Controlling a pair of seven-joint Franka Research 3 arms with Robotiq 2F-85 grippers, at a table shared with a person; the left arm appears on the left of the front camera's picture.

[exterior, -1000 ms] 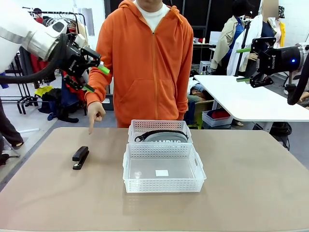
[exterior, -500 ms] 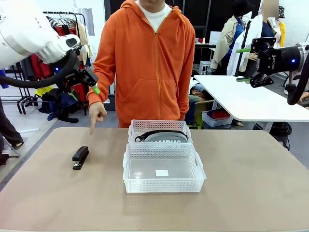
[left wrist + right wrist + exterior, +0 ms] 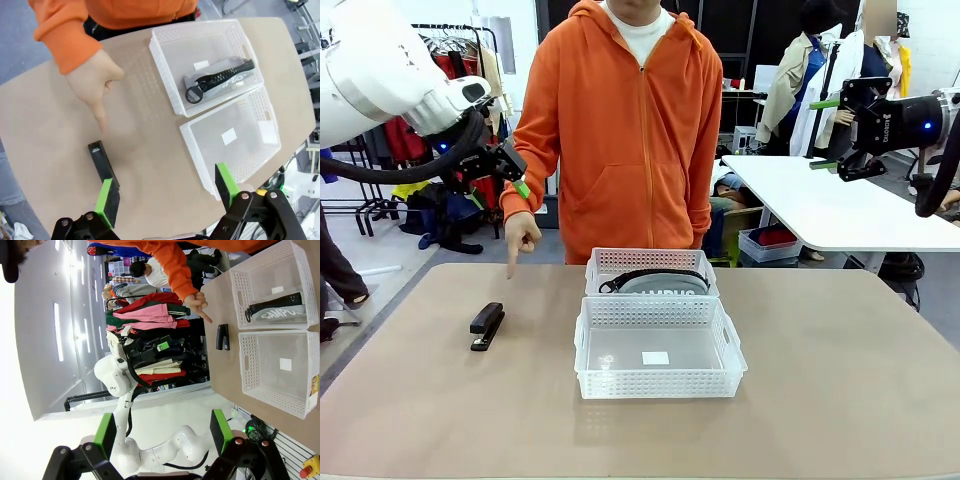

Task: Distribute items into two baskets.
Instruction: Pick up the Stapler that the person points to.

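Both pincers wide, nothing held; stapler on the table, pouch in the far basket.
My left pincer (image 3: 500, 188) (image 3: 166, 187) hangs above the table's (image 3: 840, 400) left end with its green pads spread wide and nothing between them. In its wrist view the black stapler (image 3: 101, 161) lies flat at 10 o'clock, just beyond one pad. The person's hand (image 3: 95, 85) is at 11 o'clock, forefinger pointing down at the stapler, its tip just short of it. In the front view the stapler (image 3: 487, 324) sits at 9 o'clock from the near basket (image 3: 655, 375), well apart. The far basket (image 3: 650, 257) touches the near one at 12 o'clock and holds the grey pouch (image 3: 655, 283). My right pincer (image 3: 823, 134) (image 3: 162, 430) is raised high at 2 o'clock from the baskets, equally wide, gripping nothing.
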